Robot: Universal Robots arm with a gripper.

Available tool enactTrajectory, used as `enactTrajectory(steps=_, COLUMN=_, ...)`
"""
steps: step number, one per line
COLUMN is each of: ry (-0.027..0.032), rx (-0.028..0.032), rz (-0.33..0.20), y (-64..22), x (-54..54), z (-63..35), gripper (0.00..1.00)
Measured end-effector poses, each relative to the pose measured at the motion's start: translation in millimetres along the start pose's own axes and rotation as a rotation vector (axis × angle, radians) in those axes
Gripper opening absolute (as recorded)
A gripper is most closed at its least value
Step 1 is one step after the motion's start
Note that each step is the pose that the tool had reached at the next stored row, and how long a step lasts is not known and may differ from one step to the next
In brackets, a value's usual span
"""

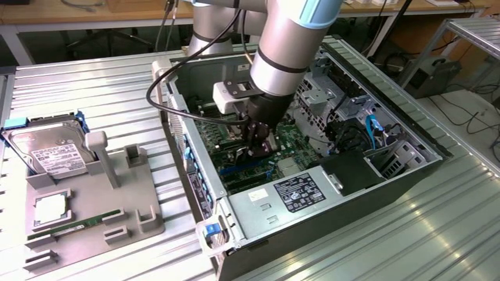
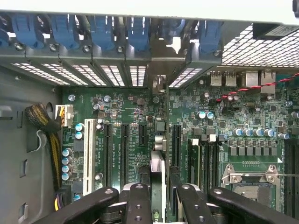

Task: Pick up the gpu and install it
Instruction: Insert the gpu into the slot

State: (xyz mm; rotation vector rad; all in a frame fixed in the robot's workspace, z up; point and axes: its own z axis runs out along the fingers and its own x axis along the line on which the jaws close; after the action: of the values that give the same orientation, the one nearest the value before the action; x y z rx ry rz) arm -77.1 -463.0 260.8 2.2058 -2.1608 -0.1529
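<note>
My gripper [image 1: 259, 153] is down inside the open PC case [image 1: 406, 126], just above the green motherboard [image 1: 293, 140]. It is shut on the gpu [image 2: 159, 140]. The wrist view shows this thin black card edge-on, standing upright between my two black fingers [image 2: 138, 205]. The card lies among the black expansion slots [image 2: 124, 154]. Its silver bracket [image 2: 161, 58] reaches the case's rear slot openings. I cannot tell whether its edge is seated in a slot.
A grey fixture [image 1: 117, 205] at the exterior view's left holds a silver hard drive [image 1: 51, 153], a CPU [image 1: 49, 208] and a green RAM stick [image 1: 74, 226]. Inside the case are the power supply [image 1: 301, 190], blue slot latches [image 2: 100, 28], the CPU socket [image 2: 250, 179] and cable bundles [image 2: 42, 121].
</note>
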Motion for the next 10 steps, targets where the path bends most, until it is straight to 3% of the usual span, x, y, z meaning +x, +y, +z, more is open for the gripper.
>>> enactTrajectory(steps=3, ry=0.0043, rx=-0.0059, rz=0.005, y=-0.3, x=-0.4, z=0.8, gripper=0.26)
enactTrajectory(steps=4, ry=0.0058, rx=-0.0181, rz=0.013, y=-0.5, x=-1.2, z=0.9, gripper=0.26)
enactTrajectory(steps=5, ry=0.0056, rx=-0.0192, rz=0.013, y=-9.5, x=-1.3, z=-0.9, gripper=0.26)
enactTrajectory(steps=6, ry=0.0105, rx=-0.0236, rz=0.019, y=-10.9, x=-1.4, z=-5.4, gripper=0.26)
enactTrajectory(steps=7, ry=0.018, rx=-0.0244, rz=0.034, y=-11.3, x=-1.3, z=-2.3, gripper=0.26)
enactTrajectory(steps=10, ry=0.0161, rx=-0.0338, rz=0.053, y=-10.8, x=-1.6, z=-0.9, gripper=0.26)
